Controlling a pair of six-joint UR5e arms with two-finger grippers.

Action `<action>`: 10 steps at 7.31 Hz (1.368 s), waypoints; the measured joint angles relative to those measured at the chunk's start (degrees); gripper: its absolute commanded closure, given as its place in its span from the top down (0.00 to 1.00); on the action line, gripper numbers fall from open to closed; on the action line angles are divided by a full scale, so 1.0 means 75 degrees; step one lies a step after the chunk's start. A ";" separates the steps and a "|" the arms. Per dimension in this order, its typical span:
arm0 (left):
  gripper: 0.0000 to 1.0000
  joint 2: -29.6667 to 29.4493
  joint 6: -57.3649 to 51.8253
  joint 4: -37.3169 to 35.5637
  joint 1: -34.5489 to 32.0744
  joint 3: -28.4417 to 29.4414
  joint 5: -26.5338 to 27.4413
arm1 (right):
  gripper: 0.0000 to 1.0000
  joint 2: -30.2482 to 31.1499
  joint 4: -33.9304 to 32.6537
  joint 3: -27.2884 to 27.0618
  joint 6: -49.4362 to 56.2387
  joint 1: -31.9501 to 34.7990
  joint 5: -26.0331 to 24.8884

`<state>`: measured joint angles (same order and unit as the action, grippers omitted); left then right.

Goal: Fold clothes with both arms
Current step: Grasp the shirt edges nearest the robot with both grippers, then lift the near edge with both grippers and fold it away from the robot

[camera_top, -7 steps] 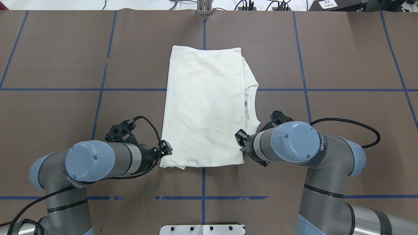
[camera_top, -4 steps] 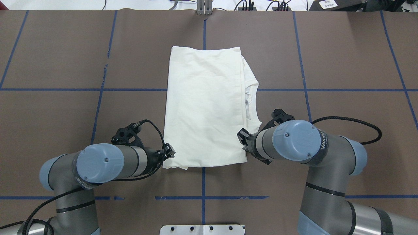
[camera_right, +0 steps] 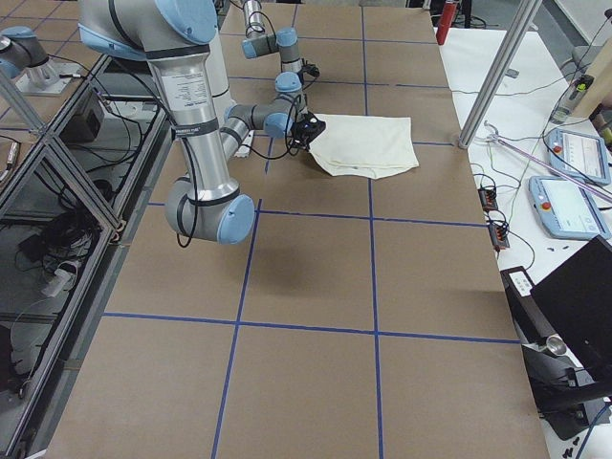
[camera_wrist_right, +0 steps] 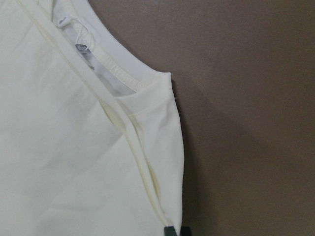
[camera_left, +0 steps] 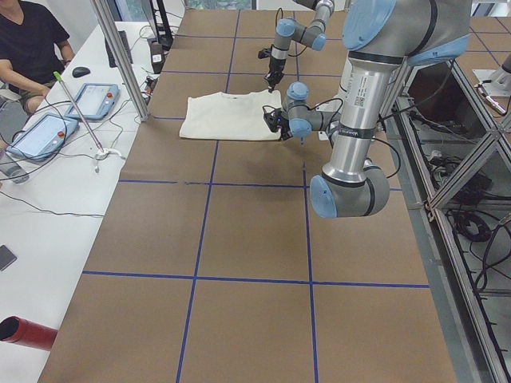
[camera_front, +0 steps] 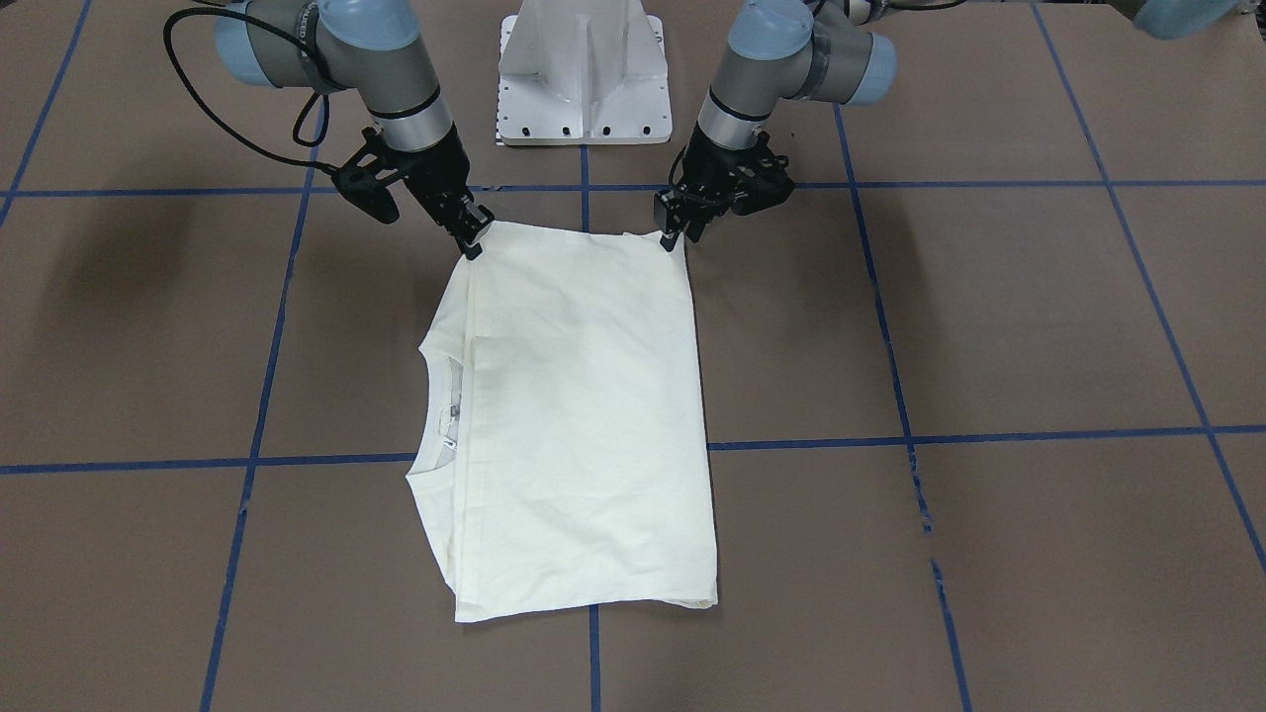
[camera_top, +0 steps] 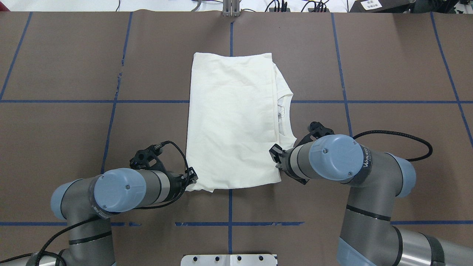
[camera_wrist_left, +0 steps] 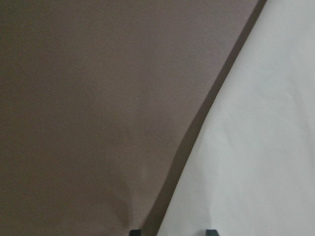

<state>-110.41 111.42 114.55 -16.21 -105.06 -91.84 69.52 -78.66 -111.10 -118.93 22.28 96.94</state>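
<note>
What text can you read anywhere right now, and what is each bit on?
"WANJEE", rest cut off: black band on the right arm.
Too blurred to read: printed strip on the left arm.
Too small to read: neck tag inside the shirt.
Too small to read: white label beyond the table's far edge.
No print shows on the shirt.

The left arm [camera_top: 155, 184] and right arm [camera_top: 300, 159] are silver-grey tubes with rounded light blue joint caps, each cap showing one small screw. Black rings band the tubes. A braided black cable [camera_top: 391, 132] loops at mid-right, beside white lettering on a dark band. The left claw [camera_front: 674, 235] and right claw [camera_front: 472, 240] are black.
</note>
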 measured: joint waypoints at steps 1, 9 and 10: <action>0.00 -0.0004 0.0009 0.0007 0.0032 0.0034 0.0037 | 0.00 0.0004 0.0000 0.0000 0.0001 0.0007 0.0002; 0.00 0.0510 0.0022 -0.0640 0.0240 -0.2167 0.0015 | 0.00 0.0519 0.0000 -0.0777 0.0132 -0.0231 0.0064; 0.00 0.0586 0.0139 -0.1029 0.0499 -0.2781 0.0006 | 0.00 0.0785 0.0000 -0.1278 0.0002 -0.0639 0.0066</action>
<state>-106.01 112.46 106.84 -12.46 -125.92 -91.80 75.40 -78.66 -120.69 -118.92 17.49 97.44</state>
